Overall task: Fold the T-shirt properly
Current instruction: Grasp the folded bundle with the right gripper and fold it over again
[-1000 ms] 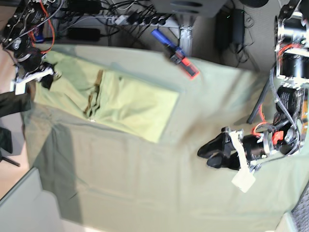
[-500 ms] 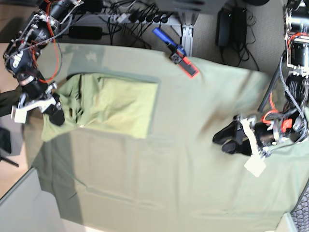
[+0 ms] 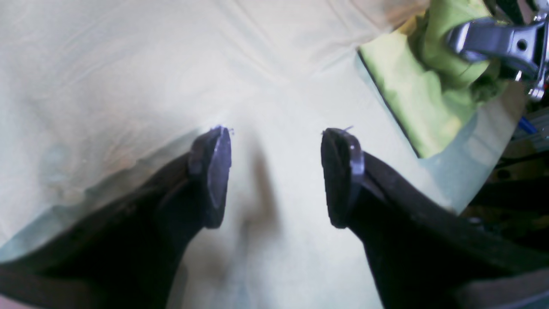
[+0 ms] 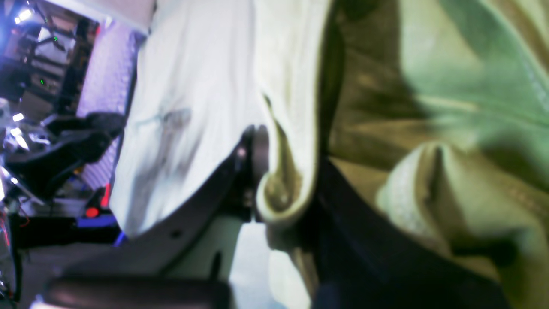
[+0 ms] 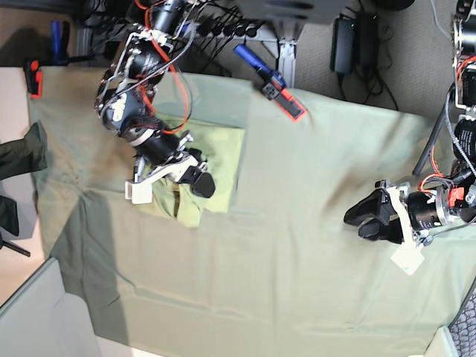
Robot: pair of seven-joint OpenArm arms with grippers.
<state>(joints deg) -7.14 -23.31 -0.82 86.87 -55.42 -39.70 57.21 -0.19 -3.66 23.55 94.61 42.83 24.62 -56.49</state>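
Blue-and-red clamp (image 5: 269, 80) at table cloth (image 5: 297, 245) edge, well beyond T-shirt (image 5: 219, 160).

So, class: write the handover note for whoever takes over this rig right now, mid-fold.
Right tool: shut on the T-shirt, a fold of fabric pinched between its fingers in the right wrist view, carried over the shirt's middle.
Left tool: open, empty, above bare table cloth, well away from the shirt.
T-shirt: on the cloth's far-left part in the base view, partly folded into a compact shape, bunched under the right tool.
Done: one side brought across.
Left: probably lay the held fold down, release, smooth, and finish any remaining folds.
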